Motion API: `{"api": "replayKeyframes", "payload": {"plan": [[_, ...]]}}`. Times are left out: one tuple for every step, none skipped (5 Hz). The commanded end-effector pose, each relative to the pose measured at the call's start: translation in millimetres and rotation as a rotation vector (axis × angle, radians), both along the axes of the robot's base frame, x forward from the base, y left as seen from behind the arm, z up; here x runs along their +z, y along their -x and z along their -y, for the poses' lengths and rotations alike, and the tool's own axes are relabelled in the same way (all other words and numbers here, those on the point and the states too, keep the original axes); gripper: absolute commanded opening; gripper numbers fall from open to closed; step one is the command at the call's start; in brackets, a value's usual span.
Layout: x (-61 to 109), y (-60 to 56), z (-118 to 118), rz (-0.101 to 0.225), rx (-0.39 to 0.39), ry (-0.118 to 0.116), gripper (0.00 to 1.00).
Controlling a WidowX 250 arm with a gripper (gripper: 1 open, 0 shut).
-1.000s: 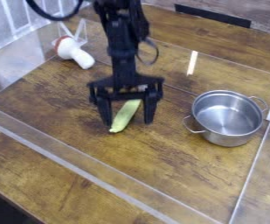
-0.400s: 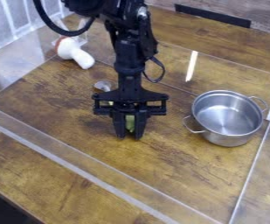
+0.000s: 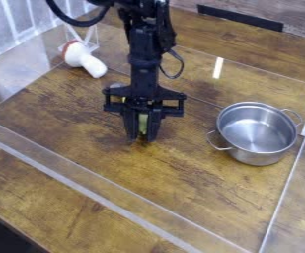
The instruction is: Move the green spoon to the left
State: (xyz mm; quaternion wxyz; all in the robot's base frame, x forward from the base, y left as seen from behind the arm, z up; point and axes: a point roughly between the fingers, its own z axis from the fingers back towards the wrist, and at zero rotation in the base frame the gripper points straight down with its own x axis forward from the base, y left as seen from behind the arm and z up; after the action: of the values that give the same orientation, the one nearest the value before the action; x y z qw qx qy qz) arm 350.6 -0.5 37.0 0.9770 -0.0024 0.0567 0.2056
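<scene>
Centrally in the frame, slightly above mid-height, the gripper (image 3: 140,130) points down over the wooden table (image 3: 82,163). The green spoon (image 3: 143,122) is located directly between the jaws, not off to one side. The jaws are drawn in on both sides of its handle and appear to pinch it; the firmness of the grip cannot be determined from this view. Only one arm is present, so no choice of arm applies.

The visible part of the handle runs roughly up and down the frame, between the dark fingers. The full long axis cannot be established, because the gripper covers most of the spoon. Whether the spoon is clear of the table surface also cannot be confirmed.

Appearance of the spoon: a small yellow-green portion of the handle shows, pale against the black fingers. The metal bowl cannot be made out with certainty.

The steel pot (image 3: 255,133) is at the right of the frame, well apart from the gripper. The white object (image 3: 84,57) is at the upper left. The next step, as judged, is a transfer toward the left of the frame, with the grip maintained. A shallow hold could allow the handle to pivot or slip during transfer.
</scene>
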Motion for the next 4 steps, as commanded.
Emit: {"api": "replayKeyframes", "payload": {"plan": [[26.6,-12.3,-7.4,0.041,-0.041,0.000,0.00],[24.3,-7.7,-6.5,0.019,-0.054,0.007,1.00],[15.7,-0.9,-3.5,-0.007,-0.110,0.010,0.00],[11.3,5.1,-0.4,-0.018,-0.157,0.012,0.00]]}}
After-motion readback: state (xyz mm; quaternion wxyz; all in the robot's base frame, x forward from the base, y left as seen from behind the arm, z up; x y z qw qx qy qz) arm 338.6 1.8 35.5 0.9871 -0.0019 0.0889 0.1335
